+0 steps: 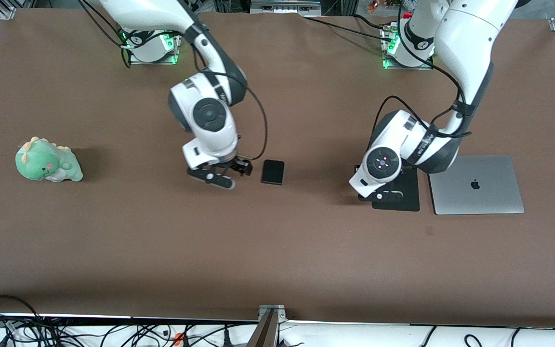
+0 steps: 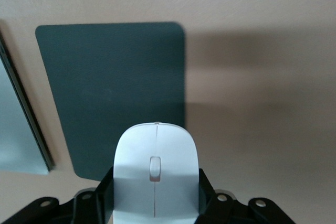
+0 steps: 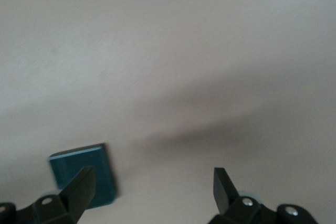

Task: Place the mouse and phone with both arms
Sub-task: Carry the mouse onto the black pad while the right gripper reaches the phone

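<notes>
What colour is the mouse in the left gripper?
White, with a thin grey centre line; the mouse shows best in the left wrist view.

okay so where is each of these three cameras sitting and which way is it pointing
Front view: high across the table, facing both arms' bases; shows both arms, phone, laptop, plush dinosaur.
Left wrist view: on the left arm, looking down at the mat; left pincer shut on the mouse.
Right wrist view: on the right arm, looking down at the table; right pincer open.
Shared: phone in front and right wrist views; mat in front and left wrist views.
</notes>
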### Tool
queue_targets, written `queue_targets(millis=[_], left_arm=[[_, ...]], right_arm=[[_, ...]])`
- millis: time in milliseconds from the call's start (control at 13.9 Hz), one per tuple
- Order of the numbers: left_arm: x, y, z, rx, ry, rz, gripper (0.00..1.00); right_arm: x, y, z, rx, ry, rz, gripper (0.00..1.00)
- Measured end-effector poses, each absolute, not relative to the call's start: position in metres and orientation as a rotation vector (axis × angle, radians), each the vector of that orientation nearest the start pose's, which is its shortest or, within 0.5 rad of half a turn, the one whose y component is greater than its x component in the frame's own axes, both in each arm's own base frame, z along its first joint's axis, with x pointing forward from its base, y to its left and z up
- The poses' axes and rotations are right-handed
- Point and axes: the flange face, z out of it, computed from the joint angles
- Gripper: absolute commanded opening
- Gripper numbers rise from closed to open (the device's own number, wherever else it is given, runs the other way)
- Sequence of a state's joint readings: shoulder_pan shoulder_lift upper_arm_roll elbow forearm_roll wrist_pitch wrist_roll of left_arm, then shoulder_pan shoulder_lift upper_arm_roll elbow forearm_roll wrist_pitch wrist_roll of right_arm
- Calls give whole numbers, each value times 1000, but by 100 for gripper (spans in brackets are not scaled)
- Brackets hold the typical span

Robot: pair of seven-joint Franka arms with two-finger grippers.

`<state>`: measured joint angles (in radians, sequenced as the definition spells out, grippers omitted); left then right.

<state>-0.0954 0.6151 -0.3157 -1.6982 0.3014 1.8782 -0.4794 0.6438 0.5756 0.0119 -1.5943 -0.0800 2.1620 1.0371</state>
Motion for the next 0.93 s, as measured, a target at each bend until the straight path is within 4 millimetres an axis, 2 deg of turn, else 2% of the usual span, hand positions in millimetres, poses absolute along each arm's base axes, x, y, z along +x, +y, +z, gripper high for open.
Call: queue_targets(millis=[215,287,359,431,718,862,934], left_arm=[[607,-153,204,-2911,364,549,22],[615,-133,198,-2940,430,529,34],[619,-120,193,-2959,465,512,99],[621,-116,189,-2966,485,507,100],[617,-130,188,-2967,526,507,100],[617,-130,193,-2961,525,516,100],[619,-129,203,-2953,518,520,100]], right_arm=[[537,450,277,-3117,501,-108,100],[538,457,275,-3099,486,-131,100],[542,464,274,-3075,472,-161,100],[545,469,271,-3059,434,-192,100],[547,477,245,-3075,150,-239,100],[542,483,228,-3089,60,-260,100],[538,488,219,-3094,34,-265,100]])
